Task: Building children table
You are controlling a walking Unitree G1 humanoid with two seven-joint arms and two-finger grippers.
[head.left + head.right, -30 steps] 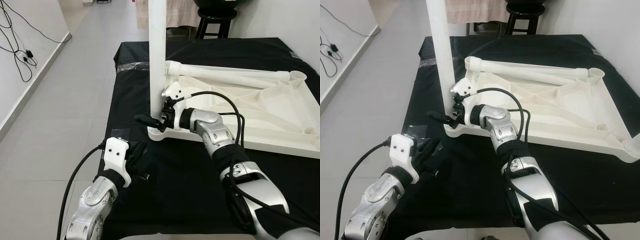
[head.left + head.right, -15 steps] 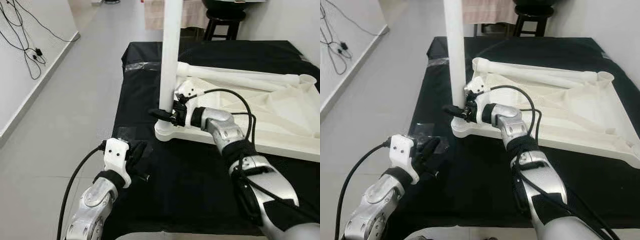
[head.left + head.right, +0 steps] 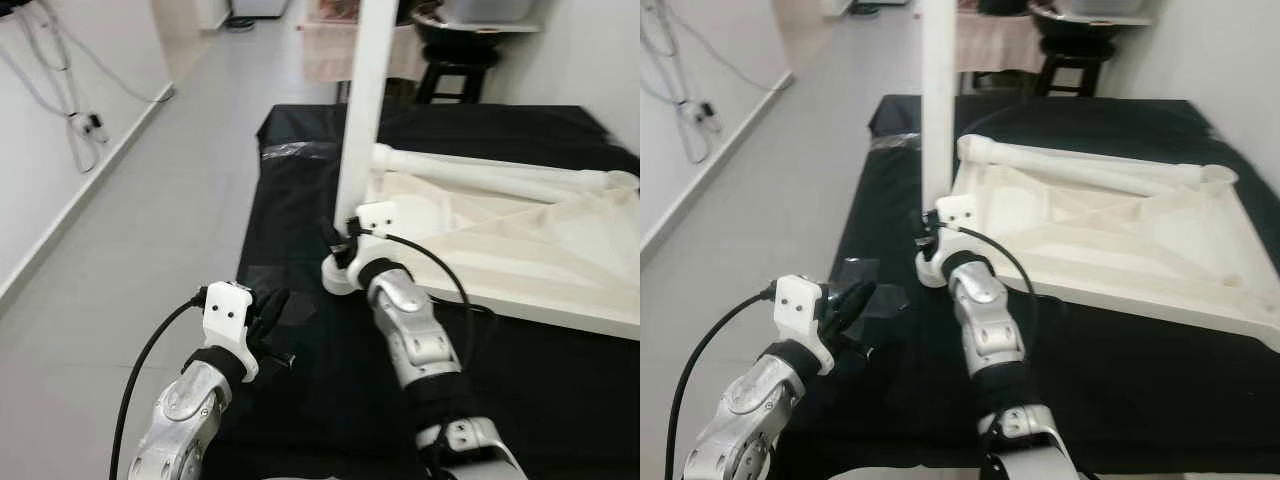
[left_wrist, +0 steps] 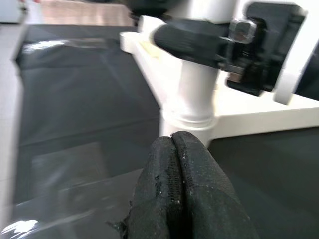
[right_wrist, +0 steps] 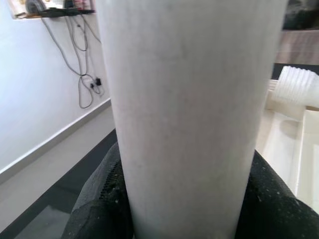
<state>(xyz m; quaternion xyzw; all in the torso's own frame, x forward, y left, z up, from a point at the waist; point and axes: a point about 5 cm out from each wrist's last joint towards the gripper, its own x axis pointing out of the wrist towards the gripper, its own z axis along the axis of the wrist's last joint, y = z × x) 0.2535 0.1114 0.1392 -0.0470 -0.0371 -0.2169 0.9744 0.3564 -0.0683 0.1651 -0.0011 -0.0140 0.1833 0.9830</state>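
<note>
An upturned white children's table top (image 3: 520, 240) lies on a black cloth. One white leg (image 3: 365, 120) stands upright in its near left corner socket. My right gripper (image 3: 340, 248) is shut on this leg just above the socket, and in the right wrist view its black fingers (image 5: 99, 209) press on both sides of the leg (image 5: 189, 99). A second white leg (image 3: 490, 165) lies along the far edge of the top. My left gripper (image 3: 272, 308) is shut on nothing and hovers low over the cloth, a little in front of the socket (image 4: 192, 107).
The black cloth (image 3: 300, 200) covers a low platform whose left edge drops to grey floor (image 3: 150, 220). A clear film patch (image 3: 875, 290) lies near my left gripper. A dark stool (image 3: 455, 70) stands behind. Cables (image 3: 75, 130) hang on the left wall.
The camera has shifted. My right gripper stays at the foot of the leg, but its forearm now reaches in from the front instead of from the right. My left gripper has hardly moved.
</note>
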